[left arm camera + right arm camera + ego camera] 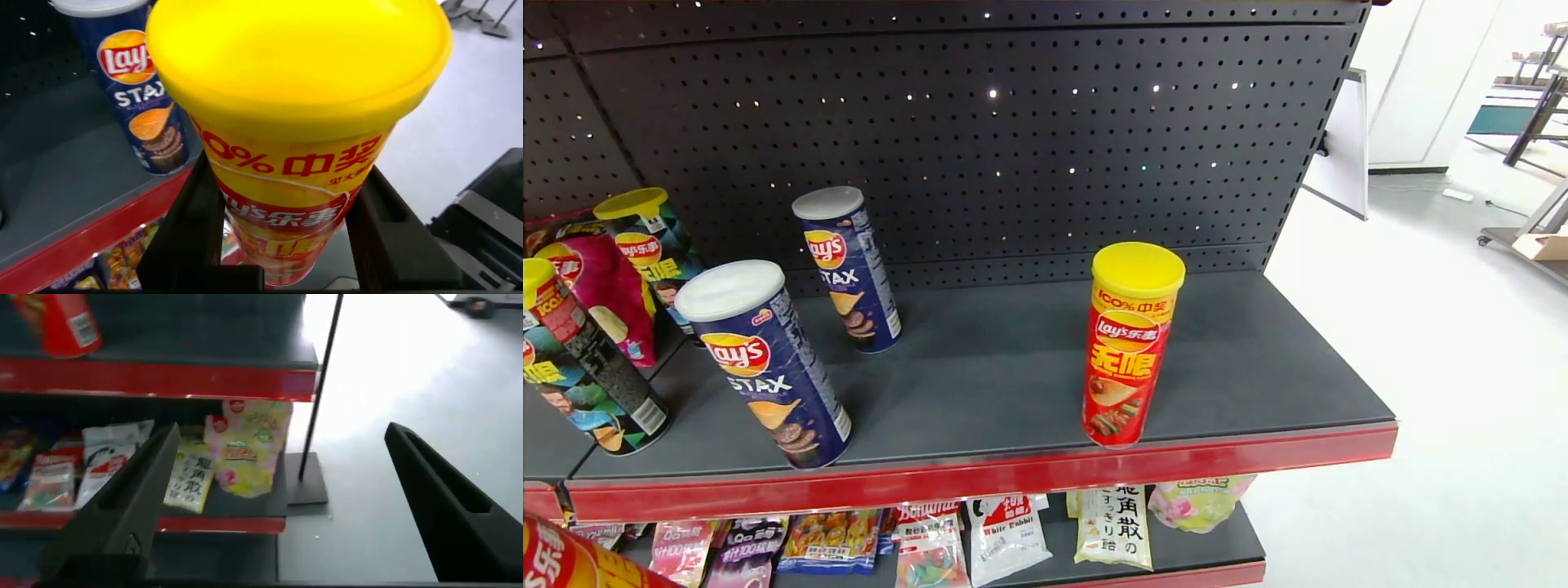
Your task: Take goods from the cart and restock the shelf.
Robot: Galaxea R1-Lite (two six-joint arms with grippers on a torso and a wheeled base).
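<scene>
Held can: a red chip can with a yellow lid (298, 122) sits at the near left, below and in front of the shelf's red front lip (980, 474).
Left gripper (286, 241): its fingers are pinched on the can's body, one on each side just under the lid.
Can's axis: the lid faces the wrist and the body runs away between the fingers; I cannot tell its exact tilt.
Right gripper (282, 437): spread wide and empty, low at the near right, facing the snack bags (245, 445) on the lower shelf.
Key relation: the shelf board (1013, 359) lies up, far and right of the held can, so the left arm is the nearer one.
Likely spot: the bare stretch between the near blue can (768, 367) and the standing red can (1131, 343).
Farther back: a second blue can (849, 273) stands near the pegboard.
</scene>
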